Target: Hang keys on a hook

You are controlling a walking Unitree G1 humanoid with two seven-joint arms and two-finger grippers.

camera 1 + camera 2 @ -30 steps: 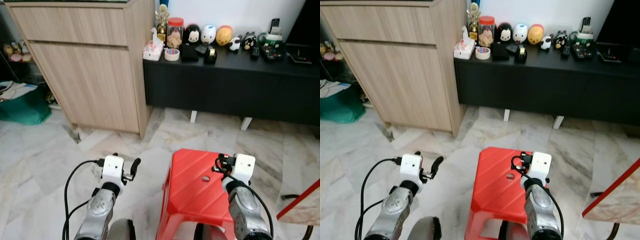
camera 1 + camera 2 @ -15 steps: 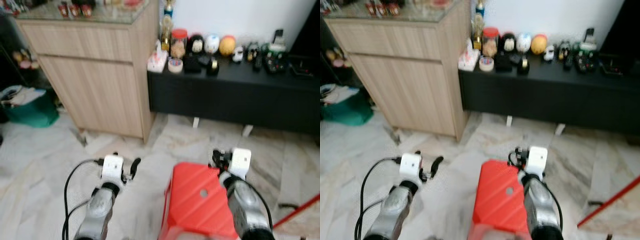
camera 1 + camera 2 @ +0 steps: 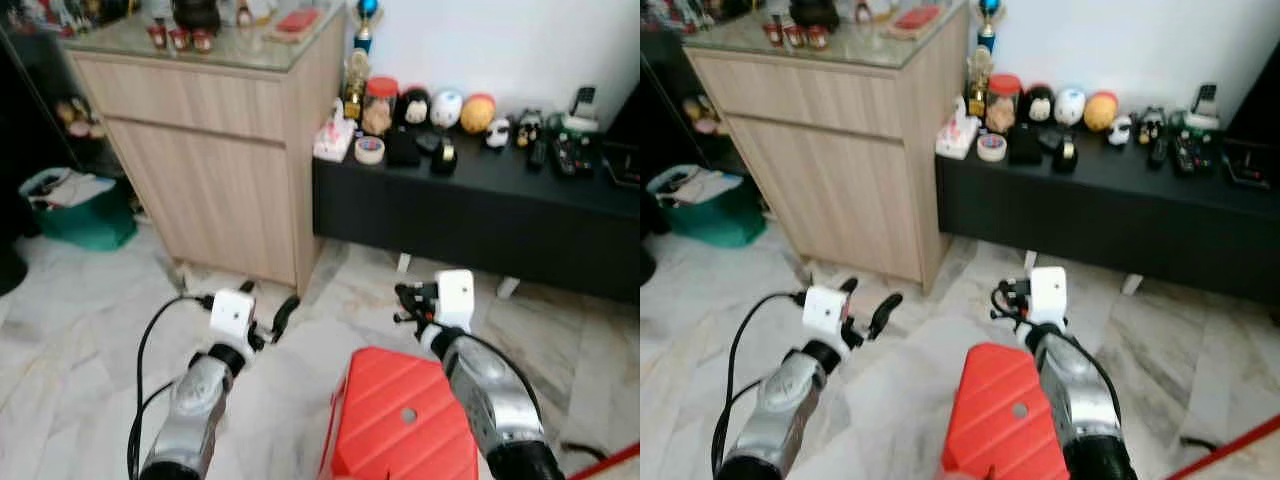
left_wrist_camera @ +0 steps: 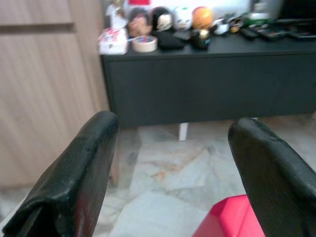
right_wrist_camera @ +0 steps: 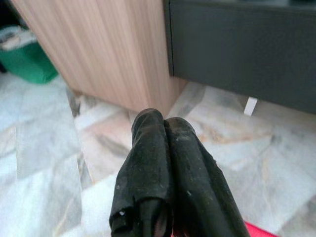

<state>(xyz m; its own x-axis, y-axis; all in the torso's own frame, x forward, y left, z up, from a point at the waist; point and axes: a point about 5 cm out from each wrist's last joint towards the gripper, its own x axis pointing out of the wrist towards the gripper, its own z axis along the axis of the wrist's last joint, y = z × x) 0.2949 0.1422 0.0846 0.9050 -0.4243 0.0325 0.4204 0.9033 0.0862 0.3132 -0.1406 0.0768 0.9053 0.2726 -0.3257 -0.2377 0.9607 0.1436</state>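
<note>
- Head view: wooden cabinet [image 3: 215, 150] is seen upper left, black sideboard [image 3: 480, 205] upper right, red stool [image 3: 400, 425] at lower centre. Keys and hook cannot be made out.
- Left wrist view: left gripper [image 4: 173, 163] is held wide open, empty, probably ready for grasping.
- Right wrist view: right gripper [image 5: 165, 182] is pressed closed on nothing visible.

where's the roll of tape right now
The tape roll sits at the left end of the black low cabinet, between the tissue pack and a black pouch.

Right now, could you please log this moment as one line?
left gripper: open, empty | right gripper: shut, empty | red stool: below | keys: unseen
</note>
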